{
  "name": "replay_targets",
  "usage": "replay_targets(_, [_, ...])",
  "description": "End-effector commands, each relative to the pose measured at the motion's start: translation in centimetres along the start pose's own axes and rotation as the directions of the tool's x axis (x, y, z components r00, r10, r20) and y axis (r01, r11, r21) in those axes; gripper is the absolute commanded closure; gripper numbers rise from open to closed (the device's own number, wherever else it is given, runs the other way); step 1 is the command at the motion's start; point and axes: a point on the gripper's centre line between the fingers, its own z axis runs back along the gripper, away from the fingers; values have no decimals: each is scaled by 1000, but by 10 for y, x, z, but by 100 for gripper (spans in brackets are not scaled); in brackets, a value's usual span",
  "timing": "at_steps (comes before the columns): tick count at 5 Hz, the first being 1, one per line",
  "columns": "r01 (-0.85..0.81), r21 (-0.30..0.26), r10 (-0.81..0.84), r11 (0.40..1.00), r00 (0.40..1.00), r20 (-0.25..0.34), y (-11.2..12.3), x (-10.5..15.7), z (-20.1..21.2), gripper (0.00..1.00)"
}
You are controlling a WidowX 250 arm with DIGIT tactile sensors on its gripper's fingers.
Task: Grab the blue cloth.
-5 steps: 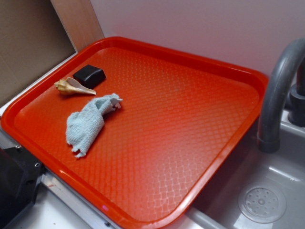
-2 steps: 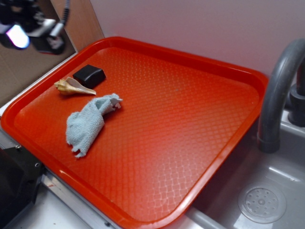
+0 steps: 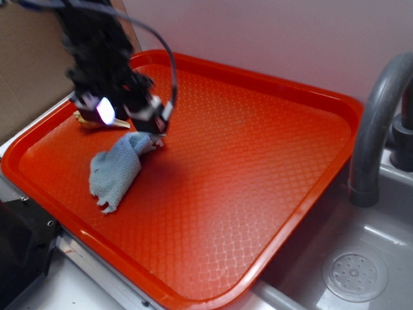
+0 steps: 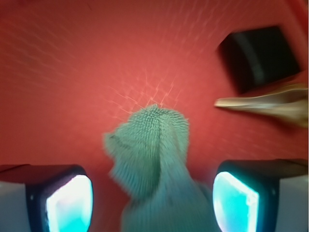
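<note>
Gripper (image 4: 152, 193) spread wide, fingers either side of the blue cloth (image 3: 115, 169), nothing clamped. The cloth is pale blue-green, knitted, crumpled, lying on the left of the red tray (image 3: 271, 155). Just beyond it: a shell (image 4: 270, 104) and a black block (image 4: 258, 58). No readable writing.

A: Where is there room on the red tray (image 3: 271, 194)?

B: Its whole right and near half lies bare, so a gripper could pass there freely.

A: And what crowds the far-left corner?

B: A black block (image 4: 258, 55) and a shell (image 4: 270, 104) lie close together, just beyond the blue cloth (image 4: 154, 159). In the wrist view the gripper (image 4: 153, 200) stands spread, the cloth between its fingers (image 4: 67, 200), shell and block clear of them.

A: Anything off the tray?

B: A grey faucet (image 3: 377, 123) rises at the right edge, over the sink (image 3: 361, 258).
</note>
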Motion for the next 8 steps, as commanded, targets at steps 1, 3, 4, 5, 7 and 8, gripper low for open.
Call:
replay_targets(1, [2,54,-3,999,1000,8,12,-4,-27,76])
replay_targets(3, [-35,-46,35,998,999,9,33,0,4,100])
replay_targets(4, [4,-117,-2,993,1000,13,42,-3,38,100])
replay_targets(5, [121,-184,-110,975,992,68,40,-4,88,100])
replay_targets(7, [291,-115,-267,950,946,184,6,25,188,100])
replay_targets(8, [300,-110,-278,948,944,177,11,37,233,100])
